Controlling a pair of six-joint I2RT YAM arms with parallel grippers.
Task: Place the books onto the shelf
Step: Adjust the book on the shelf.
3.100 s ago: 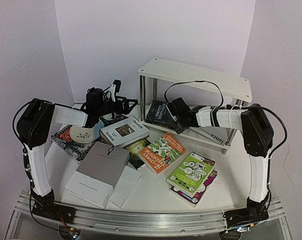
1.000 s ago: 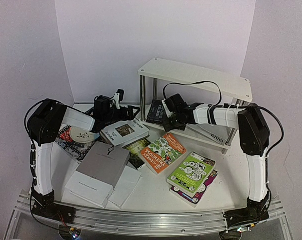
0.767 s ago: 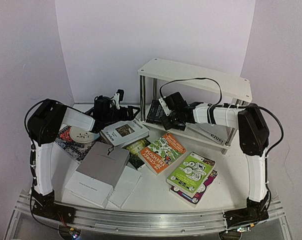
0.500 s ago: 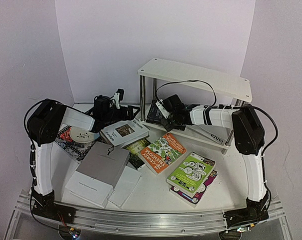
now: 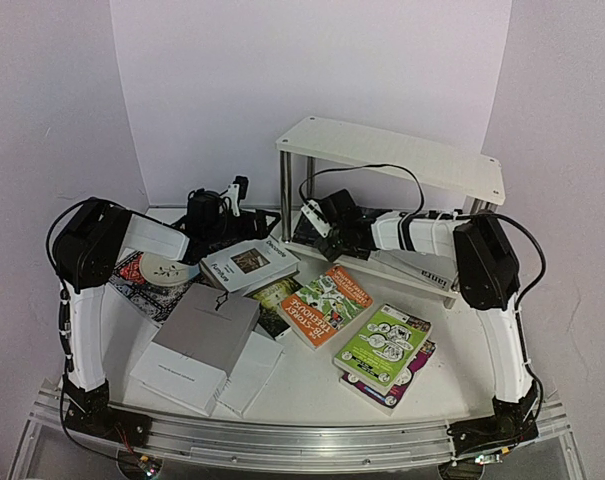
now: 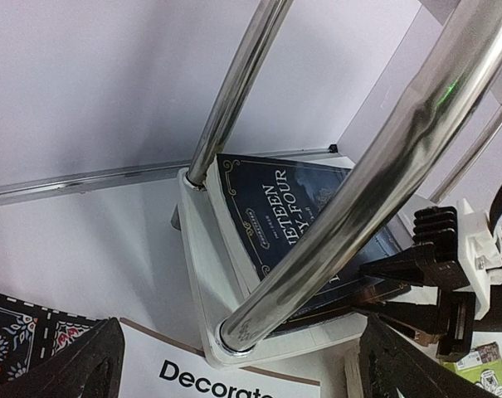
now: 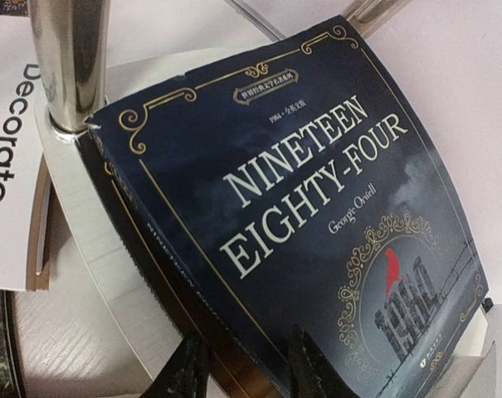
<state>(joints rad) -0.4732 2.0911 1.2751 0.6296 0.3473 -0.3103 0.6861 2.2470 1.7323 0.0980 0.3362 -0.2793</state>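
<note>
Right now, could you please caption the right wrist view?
Right hand straddling a dark blue gold-trimmed book on the shelf's white lower board.

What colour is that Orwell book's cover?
Orwell book: dark navy, gold trim; best in right wrist view.

Light: bright, even, soft shadows.
Glare: white streaks along the shelf leg (image 6: 375, 157) just ahead of the jaws.
Blur: that leg, soft.

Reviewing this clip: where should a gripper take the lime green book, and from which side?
By its long left edge, coming from the left. The lime green book lies flat on the magenta book, which peeks out on the right and near sides, so the left edge probably overhangs, leaving room for a finger beneath.
</note>
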